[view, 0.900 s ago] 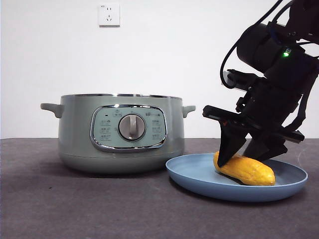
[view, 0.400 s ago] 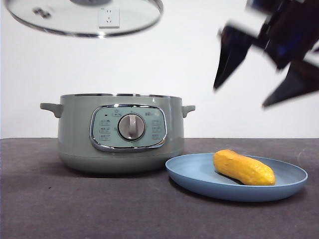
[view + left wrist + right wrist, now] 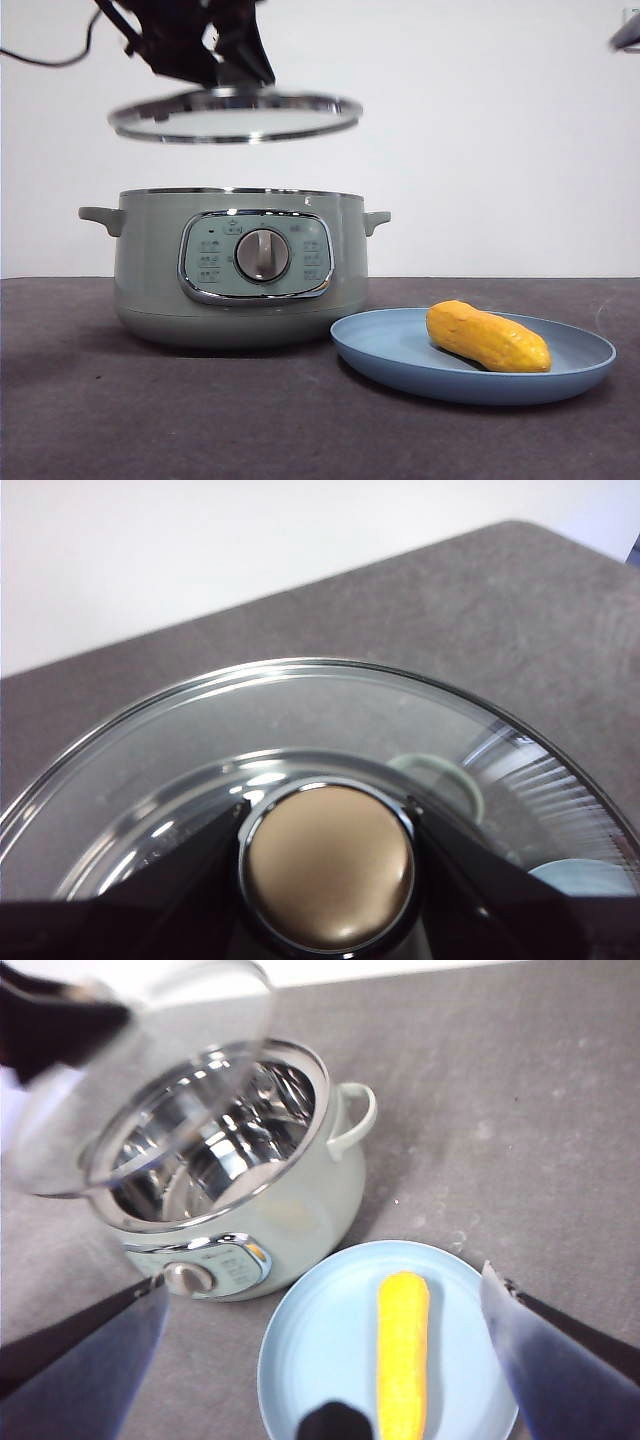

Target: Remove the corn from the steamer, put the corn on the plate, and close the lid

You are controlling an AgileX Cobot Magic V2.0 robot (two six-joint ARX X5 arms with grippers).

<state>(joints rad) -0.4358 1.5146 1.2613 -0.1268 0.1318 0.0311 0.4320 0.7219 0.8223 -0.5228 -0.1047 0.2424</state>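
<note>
My left gripper point(image 3: 215, 62) is shut on the knob point(image 3: 328, 865) of the glass lid point(image 3: 235, 115) and holds the lid level in the air, a little above the open steamer point(image 3: 240, 265). The corn point(image 3: 487, 337) lies on the light-blue plate point(image 3: 400, 368), to the right of the steamer. My right gripper point(image 3: 323, 1278) is open and empty, high above the plate point(image 3: 310, 1345) and corn point(image 3: 402, 1350); only its tip point(image 3: 628, 32) shows in the front view's top right corner. The steamer's shiny inside point(image 3: 215, 1150) shows no food.
The dark grey table point(image 3: 150, 420) carries only the steamer and plate. The plate's rim sits close to the steamer's base. A white wall stands behind.
My right gripper let go of the corn and rose up and away to the top right. The lid came in from the upper left and now hangs lower, over the steamer.
</note>
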